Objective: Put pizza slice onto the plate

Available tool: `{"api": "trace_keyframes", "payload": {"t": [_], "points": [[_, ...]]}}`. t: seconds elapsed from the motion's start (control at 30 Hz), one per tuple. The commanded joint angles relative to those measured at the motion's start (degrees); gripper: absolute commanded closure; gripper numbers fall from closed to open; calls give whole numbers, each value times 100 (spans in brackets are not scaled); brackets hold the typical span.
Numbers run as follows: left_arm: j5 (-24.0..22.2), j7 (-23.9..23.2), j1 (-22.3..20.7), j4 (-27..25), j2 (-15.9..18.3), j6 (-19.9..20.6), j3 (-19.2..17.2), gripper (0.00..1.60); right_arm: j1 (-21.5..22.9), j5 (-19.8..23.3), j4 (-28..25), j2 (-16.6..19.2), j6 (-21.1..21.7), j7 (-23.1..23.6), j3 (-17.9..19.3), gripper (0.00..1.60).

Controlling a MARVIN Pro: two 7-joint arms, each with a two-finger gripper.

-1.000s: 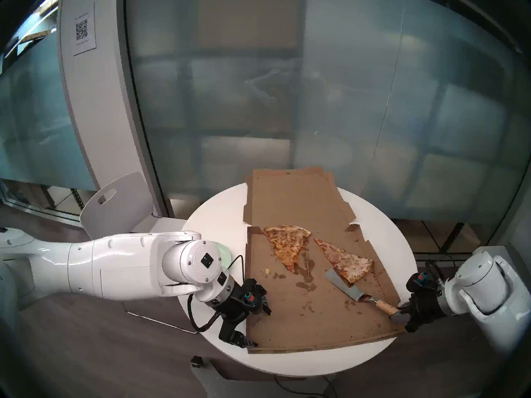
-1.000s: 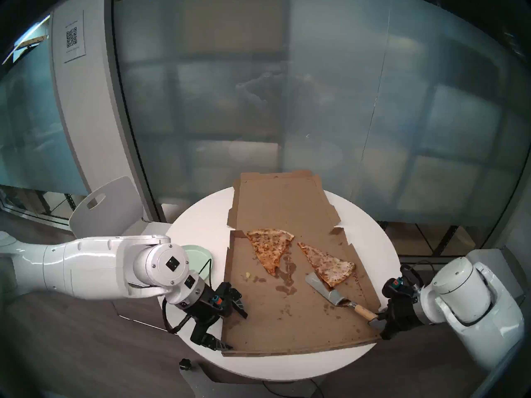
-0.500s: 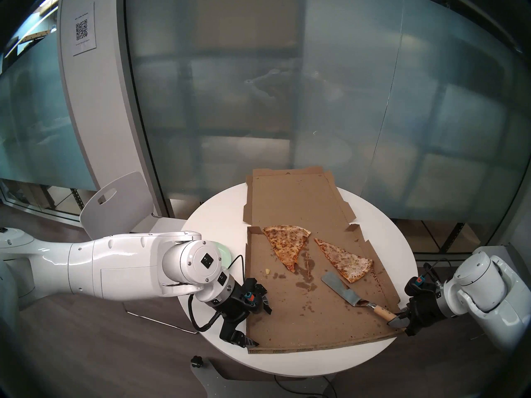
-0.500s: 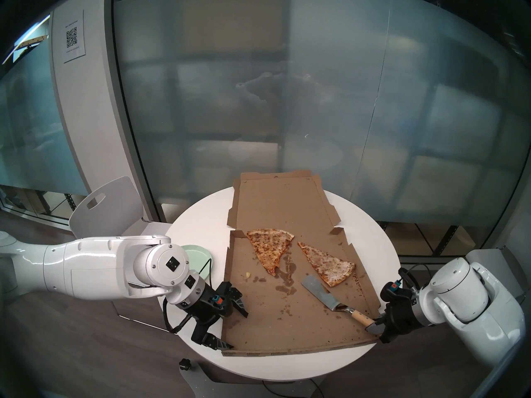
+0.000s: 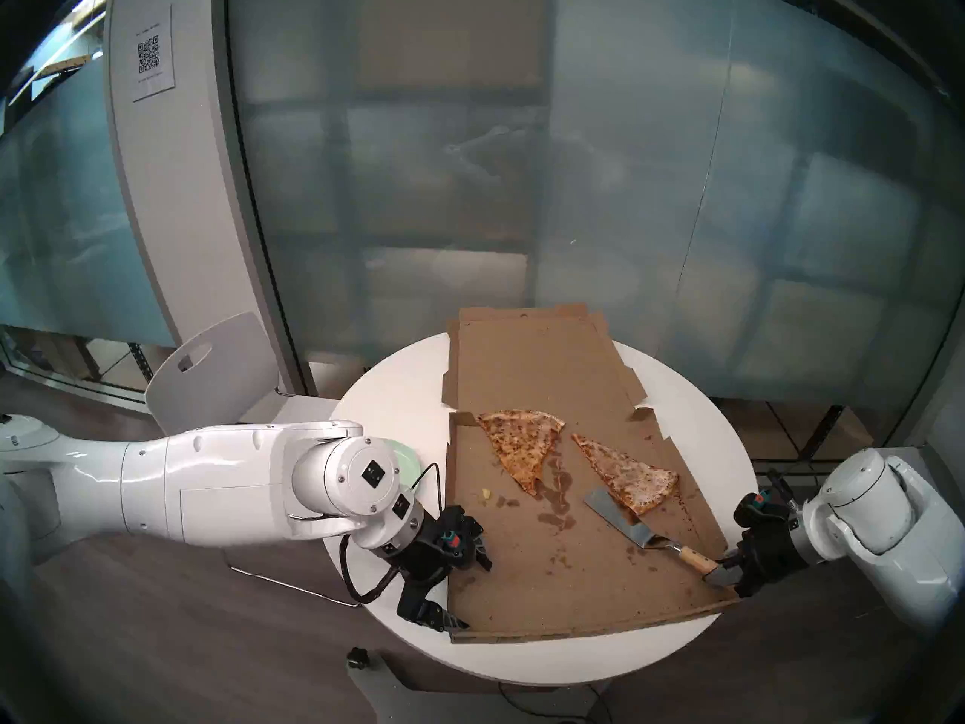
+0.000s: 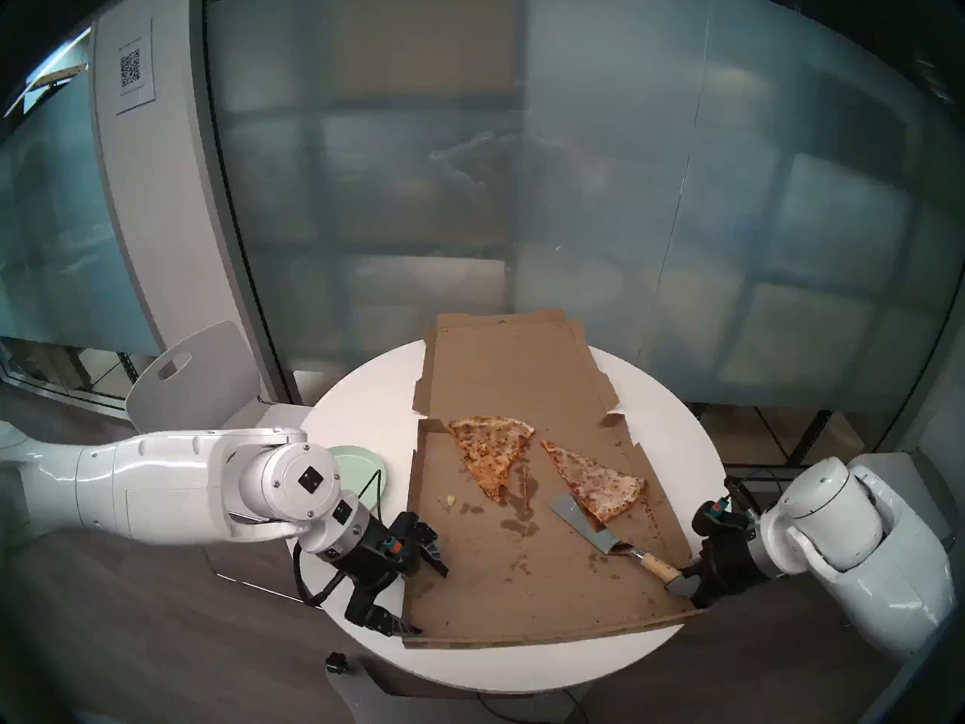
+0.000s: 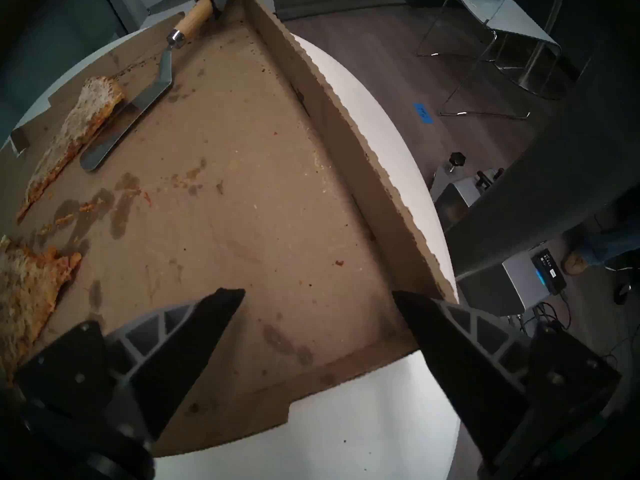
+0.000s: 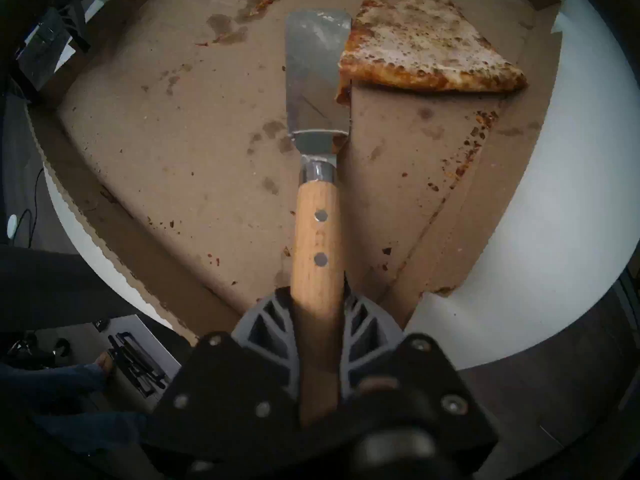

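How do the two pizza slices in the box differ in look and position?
The pizza slice has pale whitish cheese, while the other slice is browner orange. The pizza slice is narrow with a clean point; the other slice is wider, with a ragged tip. The spatula has its blade edge against the pizza slice's corner; nothing touches the other slice. Both lie flat in the pizza box.

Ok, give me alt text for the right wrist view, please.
The right gripper is shut on the wooden handle of a metal spatula, whose blade edge sits under a corner of the pizza slice. Both lie in a grease-stained open cardboard pizza box on a round white table.
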Motion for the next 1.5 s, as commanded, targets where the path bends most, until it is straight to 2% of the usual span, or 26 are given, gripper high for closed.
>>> {"api": "trace_keyframes", "payload": {"t": [0.0, 0.43, 0.73, 1.1, 1.47], "points": [[1, -22, -59, -48, 12, 11, -40, 0, 232, -3, 71, 158, 32, 1, 3, 160], [-2, -11, -33, 10, 29, -43, -25, 0, 940, 19, 434, 268, 86, -132, -463, 160], [-5, -20, -35, -21, 51, -49, -16, 0, 1392, 69, 493, 314, 138, -171, -770, 160], [3, 21, -4, 6, 3, -71, -3, 0, 1725, 52, 525, 239, 138, -378, -1012, 160], [-14, 42, -38, -50, 43, -78, -7, 0, 1869, 60, 828, 86, 138, -630, -1189, 160]]}}
